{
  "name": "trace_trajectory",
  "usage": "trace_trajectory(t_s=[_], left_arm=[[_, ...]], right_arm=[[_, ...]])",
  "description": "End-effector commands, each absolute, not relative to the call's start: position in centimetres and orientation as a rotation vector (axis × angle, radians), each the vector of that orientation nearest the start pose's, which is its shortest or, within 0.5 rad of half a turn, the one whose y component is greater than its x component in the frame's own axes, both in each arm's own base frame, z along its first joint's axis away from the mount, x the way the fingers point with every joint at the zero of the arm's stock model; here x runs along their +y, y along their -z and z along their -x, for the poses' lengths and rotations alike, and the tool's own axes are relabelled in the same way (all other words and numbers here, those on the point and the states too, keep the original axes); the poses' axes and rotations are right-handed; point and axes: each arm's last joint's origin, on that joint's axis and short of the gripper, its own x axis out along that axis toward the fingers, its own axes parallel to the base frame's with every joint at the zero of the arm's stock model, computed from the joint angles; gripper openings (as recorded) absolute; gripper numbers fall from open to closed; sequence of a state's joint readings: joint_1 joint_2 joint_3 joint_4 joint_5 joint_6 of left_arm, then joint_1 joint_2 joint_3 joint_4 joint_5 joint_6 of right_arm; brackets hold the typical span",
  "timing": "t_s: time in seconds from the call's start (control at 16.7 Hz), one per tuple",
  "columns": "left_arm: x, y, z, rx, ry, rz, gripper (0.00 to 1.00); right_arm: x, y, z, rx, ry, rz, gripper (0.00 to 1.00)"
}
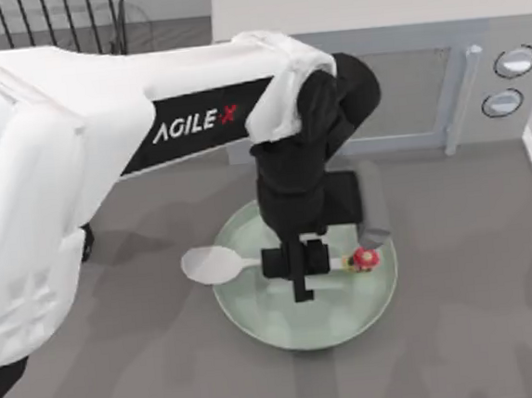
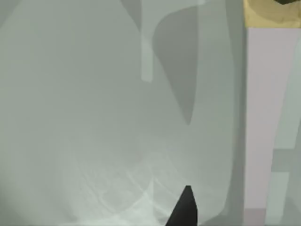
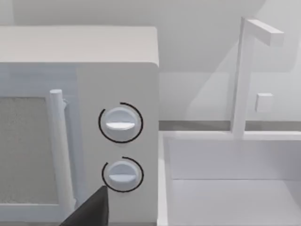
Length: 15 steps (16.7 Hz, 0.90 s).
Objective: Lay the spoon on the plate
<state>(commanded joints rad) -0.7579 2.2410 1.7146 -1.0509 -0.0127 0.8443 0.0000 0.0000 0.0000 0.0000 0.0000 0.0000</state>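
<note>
Grey table: left gripper [image 1: 298, 263] is open around the spoon [image 1: 218, 265] handle over the plate [image 1: 258, 317].

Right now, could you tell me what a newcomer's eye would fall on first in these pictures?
Probably the left arm's big white shell, reaching from the top view's left so that the left gripper sits over the spoon on the pale green plate. The spoon's bowl overhangs the plate's left rim. Behind stands a microwave.
</note>
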Motion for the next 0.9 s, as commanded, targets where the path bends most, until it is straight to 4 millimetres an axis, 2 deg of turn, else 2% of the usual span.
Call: trace_trajectory(t_s=[0.78,0.9], left_arm=[[-29.28,-13.65,-31.66,1.207,1.213,-1.24,0.98],[-29.28,-13.65,-31.66,1.207,1.213,-1.24,1.0]], right_arm=[[-0.12,-16.0,-10.57,0.0,0.0,0.0,1.0],[-0.12,-16.0,-10.57,0.0,0.0,0.0,1.0]])
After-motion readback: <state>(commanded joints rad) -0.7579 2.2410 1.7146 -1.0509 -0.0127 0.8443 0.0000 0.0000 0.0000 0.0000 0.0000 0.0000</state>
